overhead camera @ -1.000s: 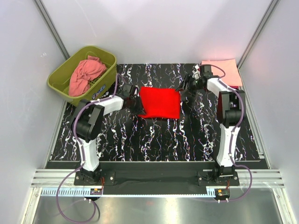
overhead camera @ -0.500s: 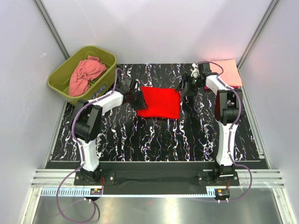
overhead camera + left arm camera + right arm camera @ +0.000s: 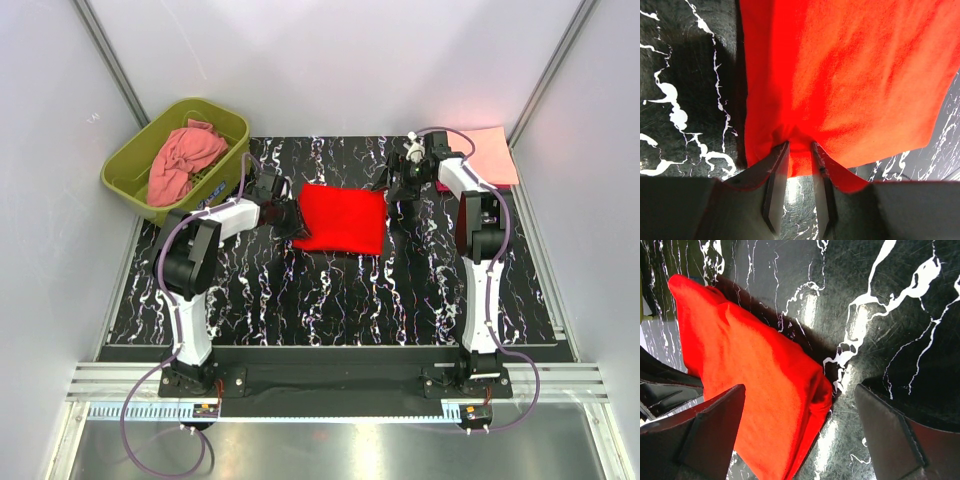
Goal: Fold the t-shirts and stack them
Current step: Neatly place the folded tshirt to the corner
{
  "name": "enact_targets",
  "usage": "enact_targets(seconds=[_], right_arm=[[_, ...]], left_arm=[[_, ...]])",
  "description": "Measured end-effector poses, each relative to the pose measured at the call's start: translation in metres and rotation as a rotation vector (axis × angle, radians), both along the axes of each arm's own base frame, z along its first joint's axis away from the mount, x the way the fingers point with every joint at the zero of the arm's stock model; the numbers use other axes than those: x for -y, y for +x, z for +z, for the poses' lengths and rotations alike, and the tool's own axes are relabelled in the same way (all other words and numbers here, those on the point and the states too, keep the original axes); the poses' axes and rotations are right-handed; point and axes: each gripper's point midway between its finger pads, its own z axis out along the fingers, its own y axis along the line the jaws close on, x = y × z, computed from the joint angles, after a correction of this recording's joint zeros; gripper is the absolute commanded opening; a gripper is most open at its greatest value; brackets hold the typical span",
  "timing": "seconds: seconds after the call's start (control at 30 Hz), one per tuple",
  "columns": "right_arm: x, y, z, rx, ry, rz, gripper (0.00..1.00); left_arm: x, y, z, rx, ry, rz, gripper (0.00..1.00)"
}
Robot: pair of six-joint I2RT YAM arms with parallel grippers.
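**Inspector:** Red t-shirt [image 3: 343, 220], position?

**Observer:** Folded flat, mid-bench [image 3: 330, 300]. The left hand [image 3: 800, 147] pinches a tuck of its left edge. The right hand [image 3: 800, 387] hangs spread wide over the opposite edge, gripping nothing.

**Inspector:** Recommendation?

**Observer:** In my judgement, close the right on every layer and lift both edges level. Then square it onto the peach t-shirt [image 3: 492, 152] at the far right corner. The pink t-shirt [image 3: 185, 160] waits in the tub [image 3: 143, 141].
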Motion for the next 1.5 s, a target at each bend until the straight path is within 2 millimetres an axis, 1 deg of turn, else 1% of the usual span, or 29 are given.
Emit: enact_targets(seconds=[0.23,0.5,0.7,0.87,0.93,1.1,1.23,1.33,1.37,1.43,1.47,1.5], right_arm=[[-0.003,-0.001,0.0,0.004,-0.001,0.01,1.0],[-0.015,-0.006,0.0,0.001,0.009,0.037,1.0],[-0.017,-0.01,0.0,-0.009,0.017,0.052,1.0],[-0.017,-0.013,-0.001,-0.018,0.012,0.061,0.95],[-0.017,-0.015,-0.001,-0.026,0.009,0.064,0.9],[-0.016,-0.02,-0.004,-0.05,0.006,0.065,0.84],[-0.016,-0.021,-0.006,-0.063,0.007,0.064,0.75],[-0.016,-0.021,-0.009,-0.069,0.008,0.062,0.63],[-0.016,-0.021,-0.01,-0.073,0.009,0.059,0.55],[-0.016,-0.021,-0.013,-0.079,0.009,0.054,0.47],[-0.016,-0.022,-0.016,-0.086,0.012,0.054,0.36],[-0.017,-0.022,-0.017,-0.086,0.018,0.056,0.31]], left_arm=[[0.001,0.001,-0.001,0.005,-0.01,0.001,0.31],[0.002,0.001,-0.001,0.011,-0.033,0.0,0.31],[0.003,0.002,-0.002,0.015,-0.043,0.003,0.31],[0.004,0.003,-0.002,0.016,-0.049,0.009,0.31],[0.003,0.003,-0.002,0.015,-0.051,0.01,0.31],[0.004,0.003,-0.002,0.024,-0.06,0.013,0.31],[0.003,0.003,-0.003,0.03,-0.069,0.016,0.31],[0.003,0.002,-0.002,0.032,-0.072,0.017,0.31],[0.003,0.002,-0.003,0.034,-0.073,0.017,0.31],[0.003,0.003,-0.002,0.033,-0.076,0.018,0.31],[0.003,0.002,-0.002,0.033,-0.078,0.018,0.31],[0.003,0.003,-0.002,0.034,-0.081,0.018,0.31]])
